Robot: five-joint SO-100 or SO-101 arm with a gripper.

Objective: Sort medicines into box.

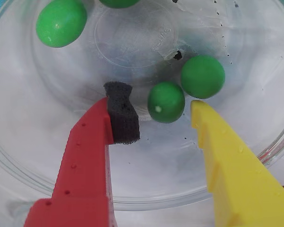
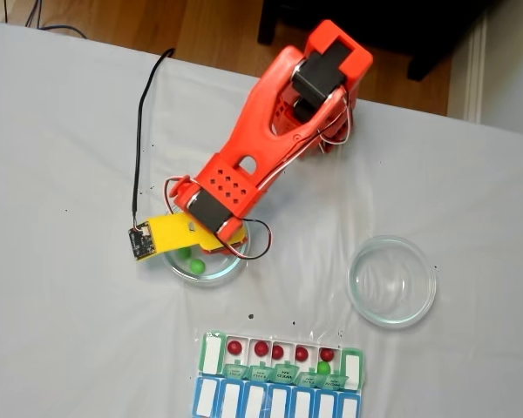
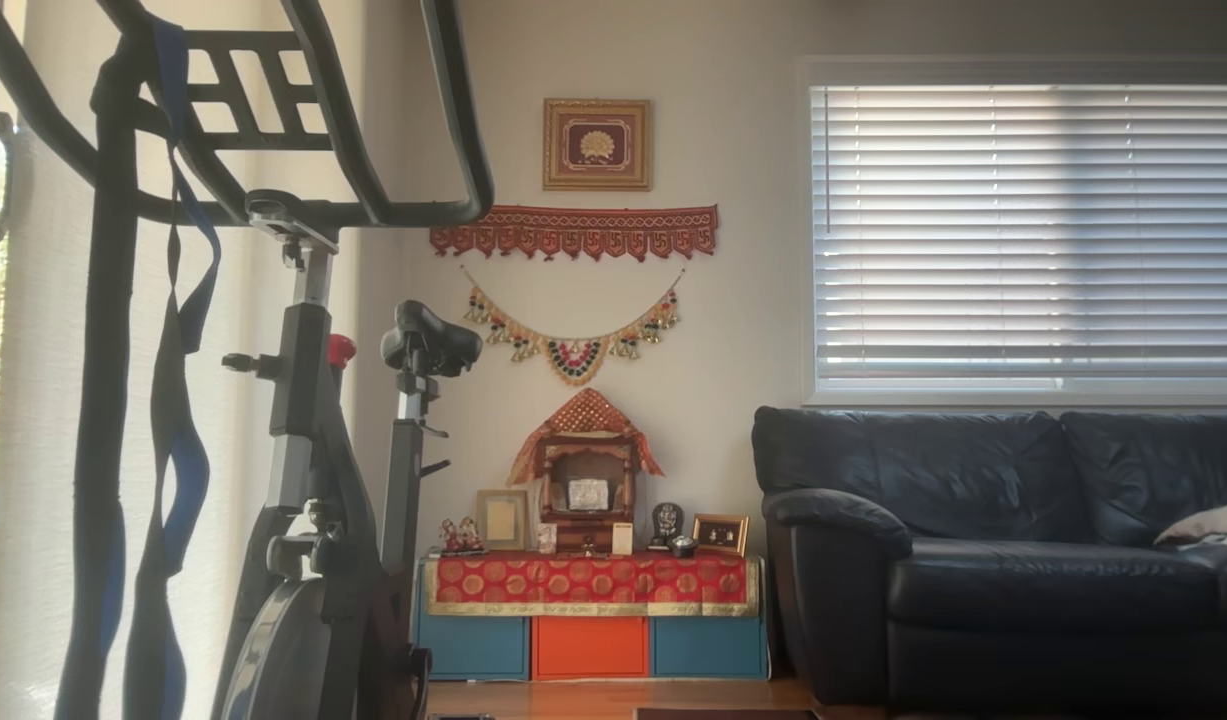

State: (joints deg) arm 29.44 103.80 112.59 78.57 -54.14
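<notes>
Meanwhile, the orange arm's two-finger claw (image 1: 156,116), one finger red with a black foam pad and the other yellow, stood wide open and empty inside a round clear glass dish (image 1: 132,201), seen in the wrist view. One glossy green ball (image 1: 166,101) lay between the fingertips, touching neither; a second green ball (image 1: 202,76) sat just beyond it beside the yellow tip, and a third green ball (image 1: 61,22) lay well beyond the red finger. In the fixed view the green-rowed pill organizer box (image 2: 211,353) lay well below the claw (image 2: 192,254), five dark red balls (image 2: 261,348) in its compartments and another green ball (image 2: 323,368) near its right end
</notes>
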